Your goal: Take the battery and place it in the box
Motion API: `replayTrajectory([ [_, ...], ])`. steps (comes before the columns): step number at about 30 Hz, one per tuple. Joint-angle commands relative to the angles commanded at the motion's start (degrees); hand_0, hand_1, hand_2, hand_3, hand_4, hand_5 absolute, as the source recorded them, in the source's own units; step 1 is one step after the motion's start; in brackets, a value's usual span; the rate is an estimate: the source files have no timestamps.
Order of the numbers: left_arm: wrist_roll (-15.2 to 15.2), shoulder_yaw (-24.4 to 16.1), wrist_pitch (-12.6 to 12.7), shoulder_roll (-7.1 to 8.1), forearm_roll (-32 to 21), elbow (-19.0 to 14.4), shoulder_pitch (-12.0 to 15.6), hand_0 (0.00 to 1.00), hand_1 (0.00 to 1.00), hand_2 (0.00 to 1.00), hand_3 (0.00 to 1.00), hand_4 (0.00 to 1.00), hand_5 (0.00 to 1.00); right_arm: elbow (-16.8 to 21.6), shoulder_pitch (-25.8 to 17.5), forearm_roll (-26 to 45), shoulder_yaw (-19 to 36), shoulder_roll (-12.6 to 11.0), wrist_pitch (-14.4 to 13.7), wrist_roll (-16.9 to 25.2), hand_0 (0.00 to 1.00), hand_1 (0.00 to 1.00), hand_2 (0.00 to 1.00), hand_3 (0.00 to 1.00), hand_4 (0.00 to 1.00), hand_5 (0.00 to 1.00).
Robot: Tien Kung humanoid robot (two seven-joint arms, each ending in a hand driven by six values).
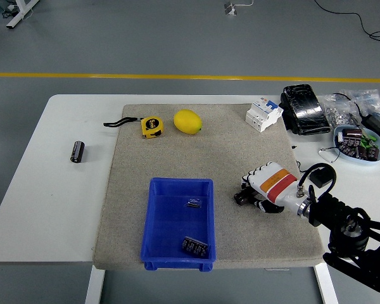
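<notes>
Right hand closed on battery, beside the box

Right hand (pixel 264 185) lay on the mat (pixel 228 136) at 3 o'clock from the blue box (pixel 153 218), fingers curled around a dark battery (pixel 242 197) at their tips. Box held two dark pieces. Another battery (pixel 78 151) lay on the table (pixel 57 202) at 9 o'clock, well apart

A yellow tape measure (pixel 151 126) and a lemon (pixel 187 121) lay side by side near the far edge of a grey mat (pixel 228 149) on the white table (pixel 44 190). A white circuit breaker (pixel 263 114) sat at the mat's far right corner, beside a black pouch (pixel 304 109), plastic bags (pixel 348 107) and a bowl of small parts (pixel 358 143) along the table's right edge.
</notes>
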Motion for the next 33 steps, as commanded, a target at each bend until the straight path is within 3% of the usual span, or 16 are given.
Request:
replayTrajectory([
  [1,0.0,0.1,0.0,0.02,-0.1,0.0,0.0,0.688,0.670,0.713,0.623,0.642,0.653,0.1,0.0,-0.1,0.1,0.0,0.1,0.1,0.415,0.587,0.695,0.771,0.955,0.217],
  [15,-0.1,0.2,-0.2,0.17,-0.2,0.0,-0.2,0.688,0.673,0.716,0.622,0.642,0.653,1.8,-0.4,-1.7,1.0,-0.4,1.3,0.3,0.426,0.593,0.706,0.781,0.965,0.223],
  [24,-0.1,0.2,-0.2,0.25,-0.2,0.0,-0.3,0.688,0.669,0.716,0.622,0.642,0.653,2.7,-0.7,-2.2,1.3,-0.5,-0.4,0.5,0.403,0.589,0.697,0.775,0.955,0.215],
  [25,0.0,0.2,-0.2,0.24,-0.2,0.0,-0.3,0.687,0.670,0.716,0.622,0.642,0.653,2.7,-0.7,-2.1,1.3,-0.5,-0.6,0.6,0.340,0.514,0.612,0.640,0.880,0.184],
  [30,0.0,0.2,-0.2,0.26,-0.1,0.0,-0.3,0.687,0.670,0.716,0.622,0.642,0.653,2.4,-0.8,-1.6,1.2,-0.5,-1.7,0.7,0.340,0.514,0.612,0.640,0.880,0.184],
  [31,0.0,0.2,-0.2,0.26,-0.1,0.0,-0.3,0.687,0.670,0.716,0.621,0.643,0.654,2.3,-0.8,-1.4,1.2,-0.5,-1.8,0.8,0.310,0.484,0.556,0.573,0.807,0.152],
  [33,-0.1,0.2,-0.3,0.25,-0.1,0.0,-0.3,0.687,0.670,0.716,0.621,0.643,0.654,2.0,-0.9,-1.1,1.1,-0.5,-1.7,0.9,0.310,0.484,0.556,0.573,0.807,0.152],
])
